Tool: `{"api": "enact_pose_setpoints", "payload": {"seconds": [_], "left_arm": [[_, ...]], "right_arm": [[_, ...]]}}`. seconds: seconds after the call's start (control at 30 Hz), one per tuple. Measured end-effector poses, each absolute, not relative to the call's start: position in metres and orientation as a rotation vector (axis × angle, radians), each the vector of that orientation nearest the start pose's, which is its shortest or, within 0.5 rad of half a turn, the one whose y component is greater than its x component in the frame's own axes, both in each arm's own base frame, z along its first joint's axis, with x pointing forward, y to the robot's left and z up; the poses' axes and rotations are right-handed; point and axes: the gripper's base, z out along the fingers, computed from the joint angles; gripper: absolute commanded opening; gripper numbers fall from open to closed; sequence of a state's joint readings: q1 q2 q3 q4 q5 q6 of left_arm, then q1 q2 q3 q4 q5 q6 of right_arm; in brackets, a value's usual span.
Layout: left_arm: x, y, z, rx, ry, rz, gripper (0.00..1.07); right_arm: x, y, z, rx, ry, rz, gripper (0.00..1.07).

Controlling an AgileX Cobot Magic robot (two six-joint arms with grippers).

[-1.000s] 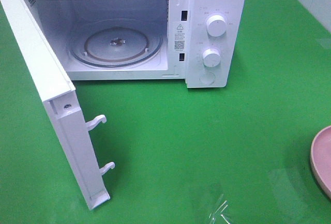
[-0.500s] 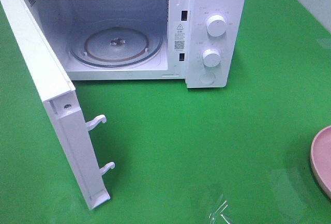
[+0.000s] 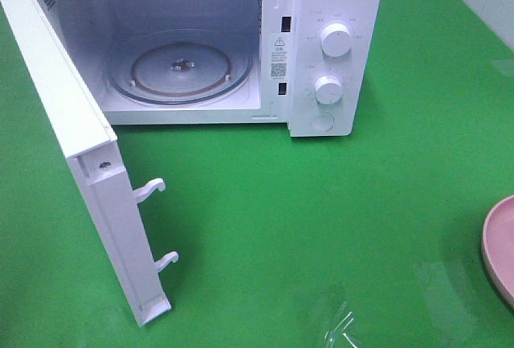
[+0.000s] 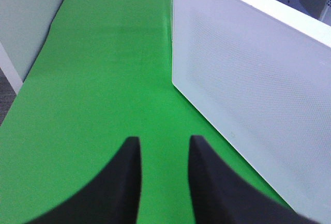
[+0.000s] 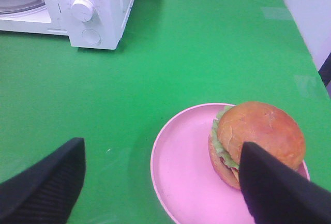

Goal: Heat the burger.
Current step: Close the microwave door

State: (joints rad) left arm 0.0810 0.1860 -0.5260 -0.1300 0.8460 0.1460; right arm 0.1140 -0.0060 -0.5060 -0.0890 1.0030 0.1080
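Burger (image 5: 256, 141) is seen only in the right wrist view, seated on the pink plate (image 5: 181, 182), toward the plate's side away from the microwave. In the high view only the plate's rim (image 3: 499, 247) shows, at about 4 o'clock from the microwave (image 3: 321, 42), well apart from it.

Right pincer (image 5: 160, 182) is spread wide and holds nothing. One finger (image 5: 274, 188) overlaps the burger's near edge in that view; whether it touches cannot be told. The other finger (image 5: 46, 182) is over bare green table (image 5: 155, 69). The burger is thus placed off-centre between the fingers, close to one of them; a sideways shift toward it is judged necessary before closing. The burger is round, so no long axis governs the grasp.

Left pincer (image 4: 164, 154) is parted, empty, and is held just beside the open door (image 4: 248, 94), over the green surface. No burger is in its view.

The right arm is judged the nearer by far. The door (image 3: 88, 171) stands open and the glass turntable (image 3: 181, 71) lies bare, so the carry path runs toward 10 o'clock from the plate.
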Motion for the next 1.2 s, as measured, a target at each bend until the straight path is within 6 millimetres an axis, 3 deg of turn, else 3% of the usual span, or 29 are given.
{"api": "enact_pose_setpoints", "payload": {"seconds": [0.4, 0.73, 1.13, 1.2], "left_arm": [[0.073, 0.001, 0.291, 0.007, 1.866, 0.045, 0.0], [0.111, 0.008, 0.266, -0.017, 1.767, 0.092, 0.0], [0.141, 0.014, 0.247, -0.012, 1.634, 0.154, 0.0], [0.154, 0.014, 0.241, 0.0, 1.632, 0.142, 0.0]], "right_arm": [[-0.004, -0.007, 0.284, -0.004, 1.972, 0.04, 0.76], [-0.004, -0.007, 0.284, -0.004, 1.972, 0.04, 0.76], [-0.004, -0.007, 0.284, -0.003, 1.972, 0.04, 0.76], [-0.004, -0.007, 0.284, -0.003, 1.972, 0.04, 0.76]]}}
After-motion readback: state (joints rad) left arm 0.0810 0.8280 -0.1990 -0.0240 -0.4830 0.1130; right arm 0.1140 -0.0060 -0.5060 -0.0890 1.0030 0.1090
